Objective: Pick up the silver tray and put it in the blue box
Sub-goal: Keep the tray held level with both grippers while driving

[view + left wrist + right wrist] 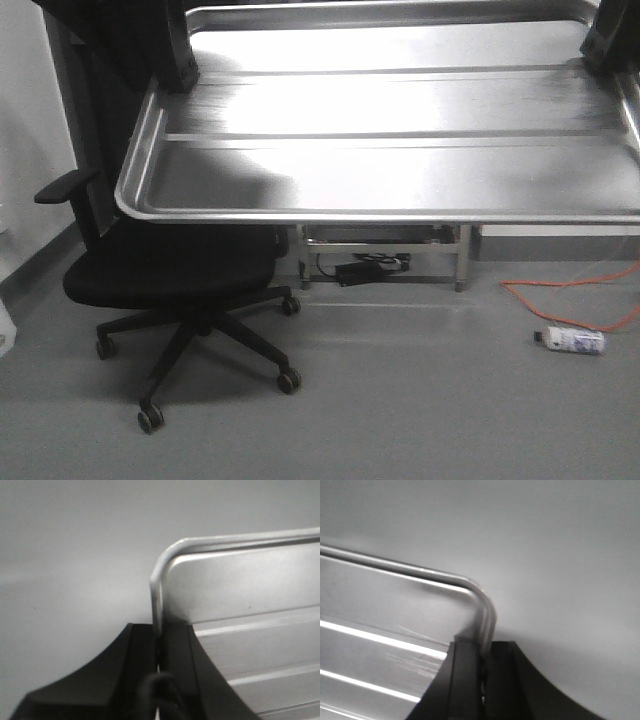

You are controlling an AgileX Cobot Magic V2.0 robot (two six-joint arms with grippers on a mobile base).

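No text, number or sign can be read in any view. The bottle (pixel 570 340) lying on the floor has a pale label with dark print, too small and blurred to make out.

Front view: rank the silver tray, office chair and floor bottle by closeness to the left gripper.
1. silver tray: its left rim is clamped in the left gripper.
2. office chair: below, on the left.
3. bottle: lying on the floor, far right.
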